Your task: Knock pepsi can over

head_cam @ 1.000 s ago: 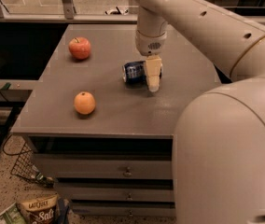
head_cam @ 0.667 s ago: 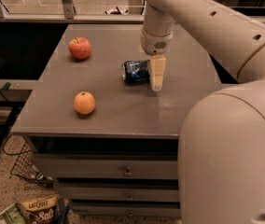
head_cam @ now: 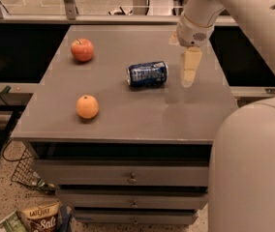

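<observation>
The pepsi can [head_cam: 147, 74], dark blue with white markings, lies on its side in the middle of the grey table [head_cam: 128, 124], its long axis running left to right. My gripper [head_cam: 190, 74] hangs from the white arm to the right of the can, a short gap away from the can's right end and just above the tabletop. Its pale fingers point down.
A red apple [head_cam: 82, 50] sits at the table's back left and an orange [head_cam: 87, 107] at the front left. The table has drawers below its front edge. A wire basket and snack bags [head_cam: 38, 216] lie on the floor at lower left. My white body fills the lower right.
My gripper has pulled away to the right of the can, which was right against it before. The can lies on its side as before.
</observation>
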Controlling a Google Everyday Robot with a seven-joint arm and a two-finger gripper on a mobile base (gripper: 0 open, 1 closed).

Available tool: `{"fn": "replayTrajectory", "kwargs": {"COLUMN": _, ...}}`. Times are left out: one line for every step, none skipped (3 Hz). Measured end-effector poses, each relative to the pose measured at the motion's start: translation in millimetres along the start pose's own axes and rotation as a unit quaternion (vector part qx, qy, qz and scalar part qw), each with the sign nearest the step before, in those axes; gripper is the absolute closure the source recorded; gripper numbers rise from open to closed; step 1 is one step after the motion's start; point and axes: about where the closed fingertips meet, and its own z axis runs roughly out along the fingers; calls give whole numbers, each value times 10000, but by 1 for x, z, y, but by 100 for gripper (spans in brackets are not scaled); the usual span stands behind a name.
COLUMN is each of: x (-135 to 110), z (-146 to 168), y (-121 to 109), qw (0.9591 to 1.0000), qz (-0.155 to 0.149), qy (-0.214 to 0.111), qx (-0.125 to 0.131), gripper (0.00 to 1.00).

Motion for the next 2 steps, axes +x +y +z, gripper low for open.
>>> {"fn": "replayTrajectory", "kwargs": {"x": 32, "z": -29, "y": 13, "qw": 9993, "qz": 320, "qy": 2, "qx": 200, "gripper": 0}}
{"fn": "replayTrajectory", "kwargs": {"x": 63, "z": -53, "y": 29, "qw": 9973, "qz": 634, "qy": 21, "qx": 382, "gripper": 0}}
